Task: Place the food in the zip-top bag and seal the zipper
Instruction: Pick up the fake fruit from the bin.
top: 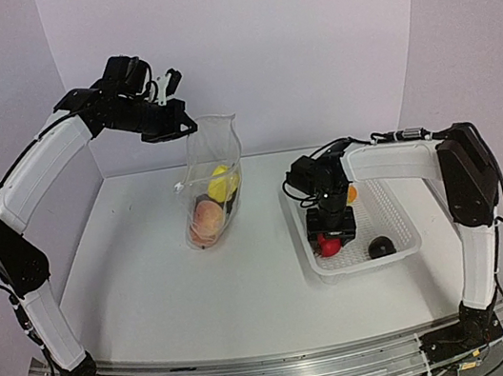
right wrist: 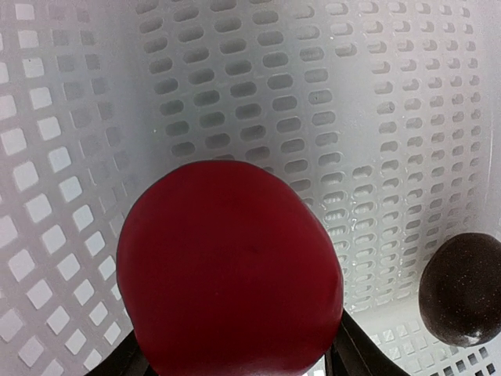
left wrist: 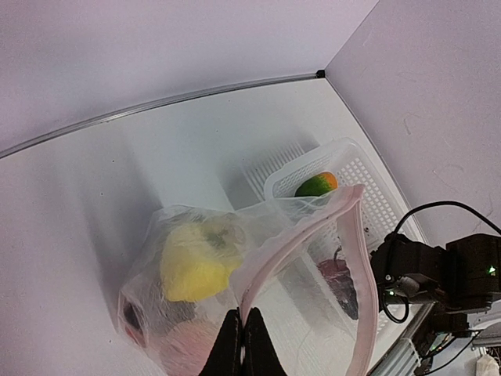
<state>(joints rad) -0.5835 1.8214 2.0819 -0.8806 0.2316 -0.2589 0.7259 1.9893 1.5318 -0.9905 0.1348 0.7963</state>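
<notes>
Loading step: the left gripper [top: 186, 129] pinches the bag's [top: 213, 170] rim, holding its mouth open. The right gripper [top: 331, 233] straddles the red fruit [right wrist: 231, 266] in the basket [top: 366, 268], possibly not gripping yet. Next it must clamp, lift and carry it to the bag.

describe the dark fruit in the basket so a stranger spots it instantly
Find the white mesh basket on the right. Near its front edge lies a dark fruit. Only it is near-black; the red fruit beside it and the green-orange one are bright.
</notes>
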